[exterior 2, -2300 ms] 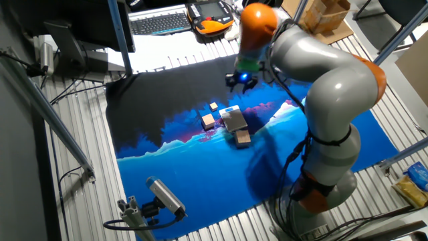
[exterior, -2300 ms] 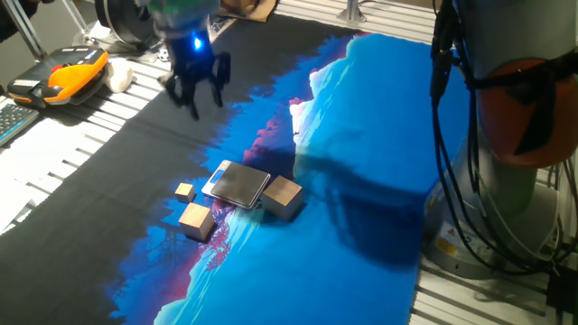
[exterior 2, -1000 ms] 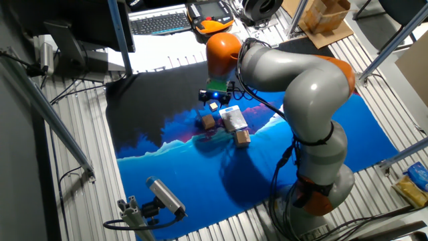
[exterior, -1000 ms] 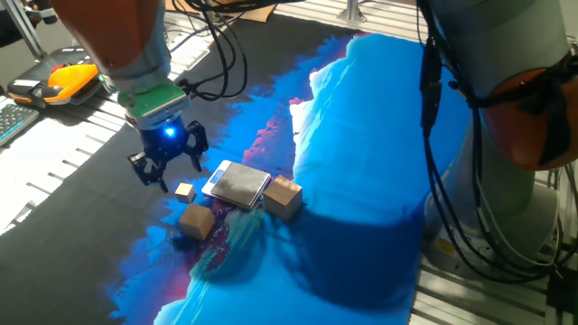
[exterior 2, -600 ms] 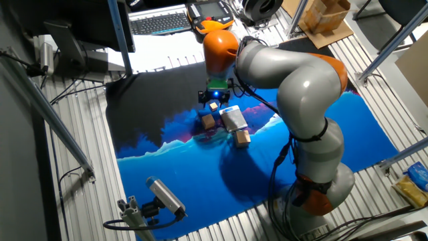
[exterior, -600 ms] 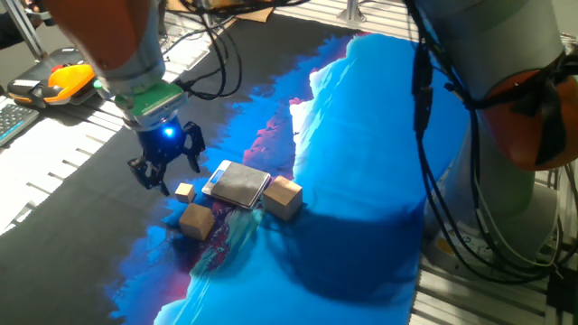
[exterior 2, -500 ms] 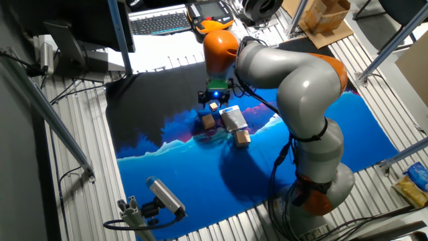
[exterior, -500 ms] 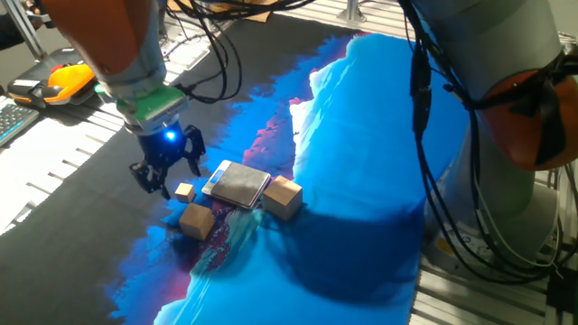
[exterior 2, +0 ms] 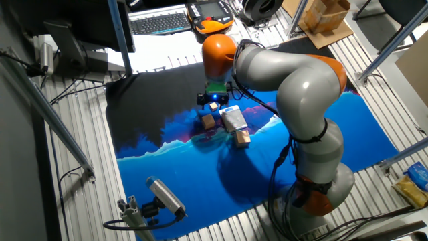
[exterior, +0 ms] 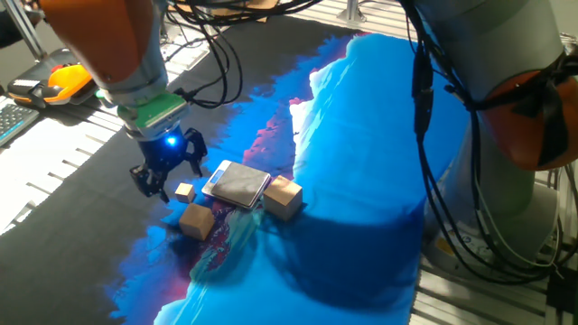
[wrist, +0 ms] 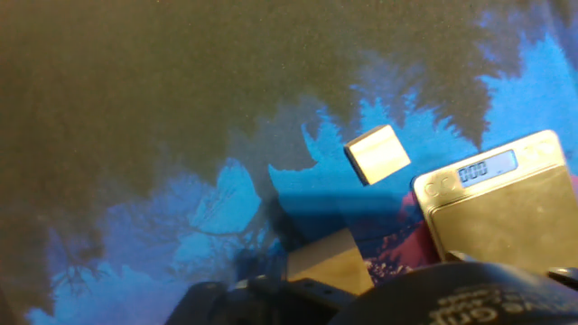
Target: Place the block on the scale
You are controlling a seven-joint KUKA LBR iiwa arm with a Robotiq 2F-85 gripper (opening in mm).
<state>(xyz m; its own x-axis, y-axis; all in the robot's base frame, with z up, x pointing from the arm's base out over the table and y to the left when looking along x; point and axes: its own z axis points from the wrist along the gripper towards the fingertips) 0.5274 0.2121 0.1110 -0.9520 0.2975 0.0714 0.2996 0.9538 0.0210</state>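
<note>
The block [exterior: 196, 220], a plain tan wooden cube, sits on the blue cloth at the near left of the scale [exterior: 237, 184], a flat square with a grey top. A tiny cube [exterior: 185, 191] lies just behind the block and the largest cube [exterior: 284, 197] touches the scale's right side. My gripper [exterior: 172, 179] is open and empty, low over the cloth just left of the tiny cube. In the other fixed view the gripper [exterior 2: 212, 102] hangs above the block [exterior 2: 208, 121] and scale [exterior 2: 233, 118]. The hand view shows the tiny cube [wrist: 376, 153], scale [wrist: 501, 203] and part of the block [wrist: 327, 264].
An orange teach pendant [exterior: 68, 77] and a keyboard [exterior 2: 160, 21] lie past the cloth's far edge. Cardboard boxes [exterior 2: 324, 17] stand at the back. The arm's base [exterior 2: 321, 191] and hanging cables [exterior: 424, 135] are at the right. A camera on a stand [exterior 2: 164, 195] is at the front.
The gripper has come from the far back of the table down to the cubes, and in the last half second sank a little closer to the tiny cube. The cubes and scale have not moved.
</note>
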